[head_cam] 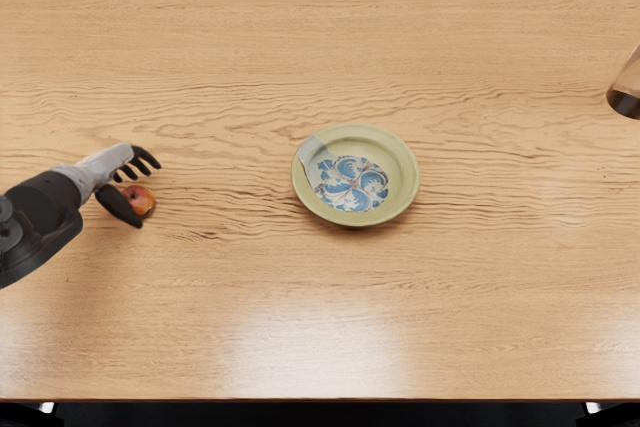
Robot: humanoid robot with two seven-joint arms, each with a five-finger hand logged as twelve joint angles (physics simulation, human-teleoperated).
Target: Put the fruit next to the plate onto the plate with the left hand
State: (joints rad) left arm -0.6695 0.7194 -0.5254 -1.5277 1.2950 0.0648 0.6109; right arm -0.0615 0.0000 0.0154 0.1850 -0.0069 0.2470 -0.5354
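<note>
A small red-orange fruit (141, 199) lies on the wooden table at the left. My left hand (128, 185) is right at it, black fingers spread above it and the thumb curving in front, partly hiding the fruit; the fingers look open around it, not closed. A pale green plate (399, 152) with a blue floral centre sits in the middle of the table, well to the right of the fruit. Part of a clear glass (627, 87) shows at the right edge; the right arm is out of view.
The wooden table (320, 327) stretches wide around the plate, with its front edge near the bottom of the view and a brown wall behind the far edge.
</note>
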